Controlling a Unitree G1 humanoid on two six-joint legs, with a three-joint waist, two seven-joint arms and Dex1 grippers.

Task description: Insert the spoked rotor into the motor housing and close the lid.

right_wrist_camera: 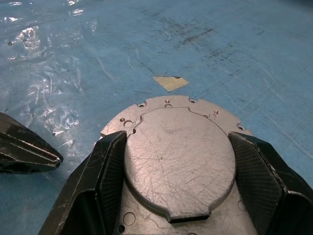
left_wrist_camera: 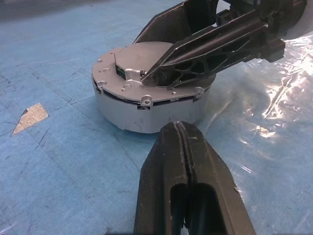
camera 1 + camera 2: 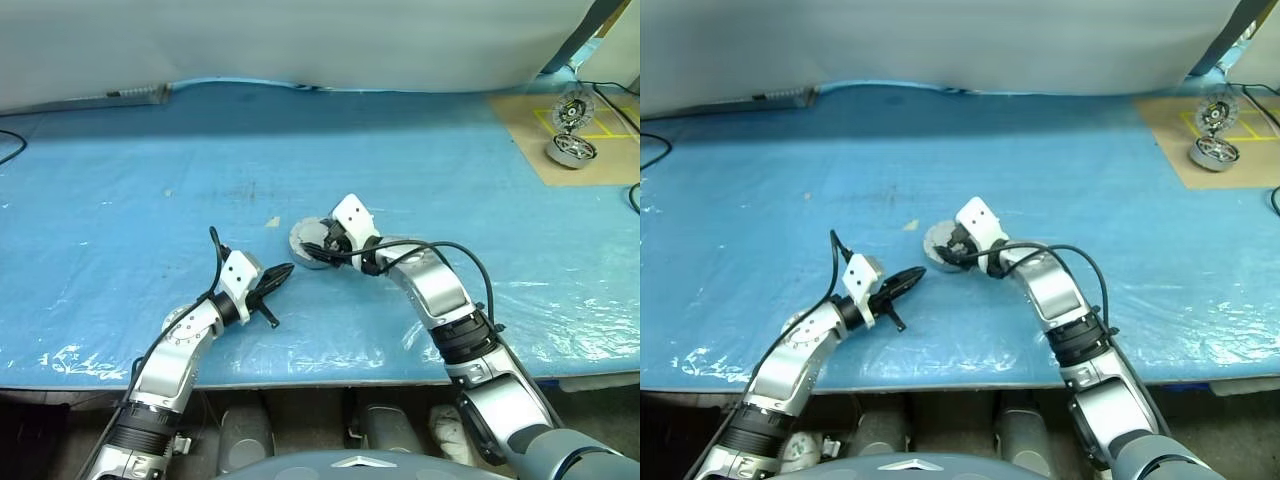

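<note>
**Q:** Why does the left gripper (image 3: 272, 280), fingers clenched on nothing, wait near the housing (image 2: 146, 110)?

**A:** Likely standing by. The right gripper (image 1: 176, 181) straddles the lid (image 1: 178, 156) with fingers spread, seemingly pressing it flat. Mid-table on blue sheeting, the grey housing looks closed, its scratched lid notched around the edge.

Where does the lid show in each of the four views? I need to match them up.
Left eye: the lid, centre, at the right gripper.
Right eye: the lid, centre.
Left wrist: the lid, upper middle, closed on the motor housing.
Right wrist: the lid, lower centre.
Shared landmark: the tan tape scrap.
</note>
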